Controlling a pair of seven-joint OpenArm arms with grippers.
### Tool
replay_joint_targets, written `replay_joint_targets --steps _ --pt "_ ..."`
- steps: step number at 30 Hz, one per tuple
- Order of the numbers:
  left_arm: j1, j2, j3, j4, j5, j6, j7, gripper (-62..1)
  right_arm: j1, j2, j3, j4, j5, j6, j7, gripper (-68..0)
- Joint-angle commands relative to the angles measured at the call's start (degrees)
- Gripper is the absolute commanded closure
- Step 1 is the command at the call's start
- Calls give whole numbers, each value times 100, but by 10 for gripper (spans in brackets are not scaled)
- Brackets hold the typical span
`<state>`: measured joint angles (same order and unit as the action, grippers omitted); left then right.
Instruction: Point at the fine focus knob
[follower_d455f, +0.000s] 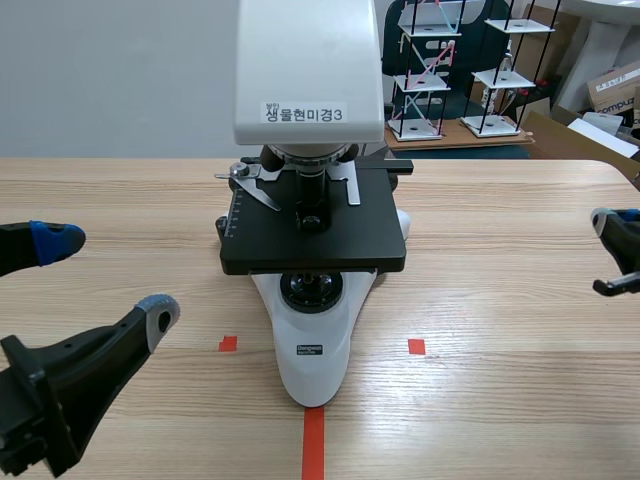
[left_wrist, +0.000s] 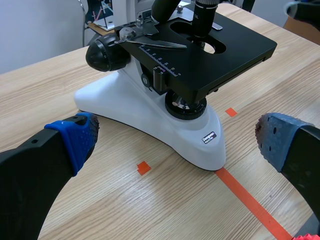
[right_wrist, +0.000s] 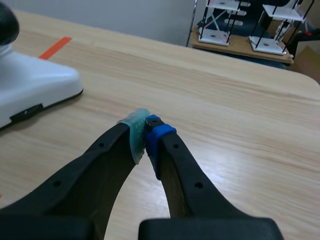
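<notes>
At the near left of the table (follower_d455f: 500, 330), the left gripper (follower_d455f: 105, 278) has its fingers spread wide with nothing between them, and the white microscope (follower_d455f: 315, 345) base is just ahead. The right gripper (right_wrist: 146, 135) has its pads pressed together, well right of the microscope. The black focus knob (left_wrist: 105, 52) sits low on the microscope's side, apart from both grippers.

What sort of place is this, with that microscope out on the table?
Probably a robotics test lab: a microscope sits on a tape-marked wooden table between the left end effector and right end effector, with tiered frame models behind.
</notes>
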<state>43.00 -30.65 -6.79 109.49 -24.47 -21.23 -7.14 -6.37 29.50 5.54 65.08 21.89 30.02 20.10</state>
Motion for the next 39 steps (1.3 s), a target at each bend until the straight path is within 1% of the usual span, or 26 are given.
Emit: replay_joint_targets --steps 1,3,5,8,10,15,16,19,22,24,39 --pt "-4 0 -31 92 -35 -11 -81 -623 280 33 -166 39 -15 7 90 -6" --pt "-4 0 -31 92 -35 -11 -81 -623 595 33 -367 -199 -101 9 173 -6" --pt "-4 0 -31 92 -35 -11 -81 -623 887 31 -599 -415 -221 15 376 -6" --pt "-4 0 -31 92 -35 -11 -81 -623 1309 -13 -901 -684 -468 170 579 -6" --pt "-4 0 -31 92 -35 -11 -81 -623 1565 -101 -1027 -831 -656 262 581 -6" --pt "-4 2 -31 92 -35 -11 -79 -623 2094 -413 -1191 -1279 -1130 315 649 -4" --pt "-4 0 -31 92 -35 -11 -79 -623 2181 -461 -1207 -1370 -1222 380 684 -4" --pt "-2 0 -31 92 4 -11 -79 -623 2365 -560 -1211 -1578 -1563 743 905 -4" --pt "-2 0 -31 92 9 -11 -79 -623 2430 -599 -1211 -1606 -1860 890 1064 -4" --pt "-2 0 -31 92 9 -11 -79 -623 2433 -603 -1211 -1606 -2033 909 1182 -4" --pt "-2 0 -31 92 9 -11 -74 -623 2428 -601 -1209 -1606 -2041 905 1178 -4"
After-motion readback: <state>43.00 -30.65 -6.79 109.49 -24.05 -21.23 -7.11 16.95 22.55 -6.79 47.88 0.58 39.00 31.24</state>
